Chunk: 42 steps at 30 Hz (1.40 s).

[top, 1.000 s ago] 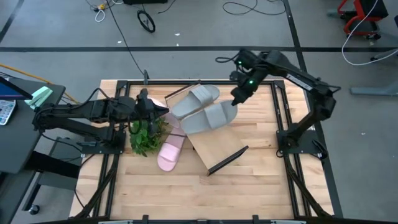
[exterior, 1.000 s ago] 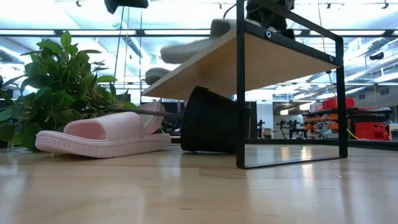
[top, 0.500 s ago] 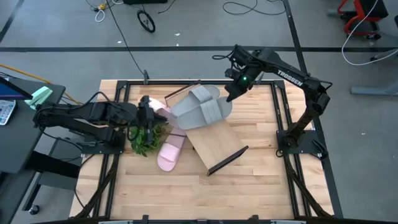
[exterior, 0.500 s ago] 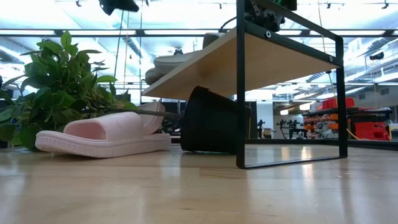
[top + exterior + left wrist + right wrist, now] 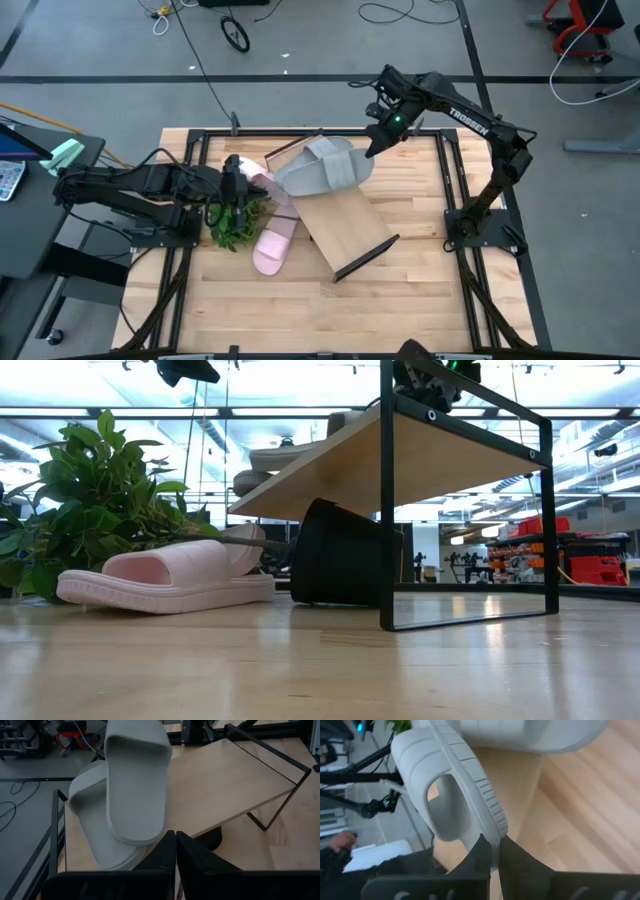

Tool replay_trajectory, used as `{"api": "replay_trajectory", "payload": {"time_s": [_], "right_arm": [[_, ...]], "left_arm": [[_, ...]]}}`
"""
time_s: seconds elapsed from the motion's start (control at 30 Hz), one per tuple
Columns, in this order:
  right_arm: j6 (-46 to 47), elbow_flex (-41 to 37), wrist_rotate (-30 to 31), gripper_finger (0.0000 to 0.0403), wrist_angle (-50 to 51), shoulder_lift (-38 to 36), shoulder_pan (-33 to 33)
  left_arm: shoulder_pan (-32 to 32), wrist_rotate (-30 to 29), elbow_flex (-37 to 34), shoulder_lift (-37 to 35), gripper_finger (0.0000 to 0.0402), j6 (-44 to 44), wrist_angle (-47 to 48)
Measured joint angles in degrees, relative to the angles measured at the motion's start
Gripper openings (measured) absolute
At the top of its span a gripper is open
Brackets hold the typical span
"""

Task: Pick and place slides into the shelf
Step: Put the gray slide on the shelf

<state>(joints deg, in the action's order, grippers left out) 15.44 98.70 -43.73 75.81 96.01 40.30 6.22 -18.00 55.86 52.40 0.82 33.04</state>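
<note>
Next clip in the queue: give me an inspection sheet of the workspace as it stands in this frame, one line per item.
Surface: wooden tabletop, mostly bare toward the near side.
Job's things: two grey slides at the far end of the shelf, one overlapping the other, footbed up; two pink slides on the tabletop beside the shelf.
Clutter: green plant next to the pink slides; a dark pot lies under the shelf.
Grippers: right gripper shut on the edge of a grey slide; left gripper shut, by the plant and the pink slides, holding nothing visible.
Cables: loose cables on the floor beyond the table.
Surroundings: open room with other equipment behind.
</note>
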Motion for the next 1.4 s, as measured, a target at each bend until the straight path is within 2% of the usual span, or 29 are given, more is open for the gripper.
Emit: {"api": "replay_trajectory", "payload": {"time_s": [0.37, 0.67, 0.87, 1.23, 1.4], "right_arm": [[-2.01, -0.80, -1.85, 0.0013, 2.32, 0.16, -2.35], [-5.67, -0.82, -0.19, 0.0013, 2.79, 4.95, -2.34], [-8.06, -0.84, 3.31, 0.0013, 4.25, 6.54, -2.05], [-9.75, -0.84, 10.28, 0.0013, 4.58, 6.29, -0.95], [-9.68, -0.84, 10.83, 0.0014, 2.00, 6.29, -0.97]], "left_arm": [[-0.04, -1.18, 0.00, 0.00, 0.0016, 0.07, -0.04], [-0.04, -1.51, 0.00, 0.00, 0.0017, 0.77, -0.17], [-0.02, -1.51, 0.00, 0.00, 0.0010, 2.43, -0.14], [-0.03, -1.90, 0.00, 0.00, 0.0021, 2.99, -0.17], [-0.02, -1.90, 0.00, 0.00, 0.0013, 2.99, -0.22]]}}
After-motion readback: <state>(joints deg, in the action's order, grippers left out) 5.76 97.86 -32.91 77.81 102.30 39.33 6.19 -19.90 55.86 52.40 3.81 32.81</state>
